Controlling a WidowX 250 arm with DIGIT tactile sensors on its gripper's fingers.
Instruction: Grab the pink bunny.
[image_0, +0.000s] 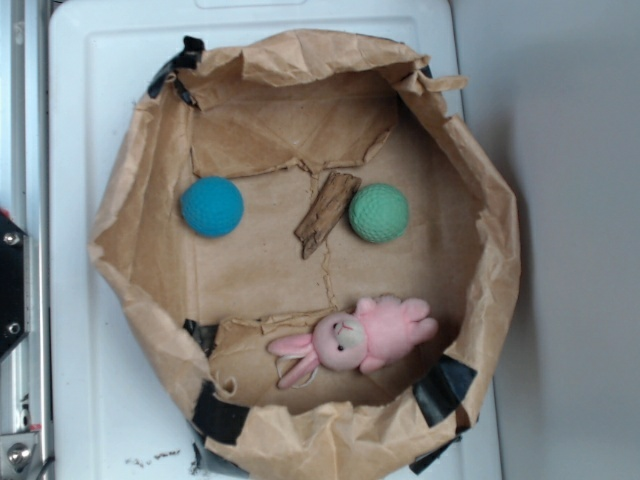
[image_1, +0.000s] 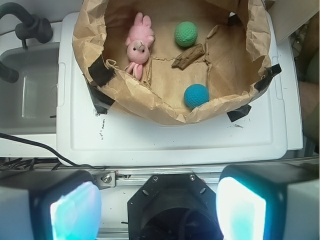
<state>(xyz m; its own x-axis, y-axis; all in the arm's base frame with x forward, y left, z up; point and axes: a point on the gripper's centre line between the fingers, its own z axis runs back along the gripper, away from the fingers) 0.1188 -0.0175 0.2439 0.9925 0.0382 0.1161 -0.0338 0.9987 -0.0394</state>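
Note:
The pink bunny (image_0: 360, 338) lies on its side inside a crumpled brown paper bowl (image_0: 130, 280), near the bowl's lower rim, ears pointing left. In the wrist view the pink bunny (image_1: 138, 45) shows at the top left of the bowl, far from my gripper (image_1: 157, 205). The gripper is open; its two pale cyan pads (image_1: 75, 212) stand wide apart with nothing between them, well back from the bowl over the robot's black base. The exterior view does not show the gripper.
A blue ball (image_0: 211, 207), a green ball (image_0: 378, 213) and a piece of bark (image_0: 325, 213) share the bowl with the bunny. The bowl sits on a white board (image_0: 90, 100). A sink (image_1: 25, 90) with a black faucet (image_1: 25, 25) lies left of the board.

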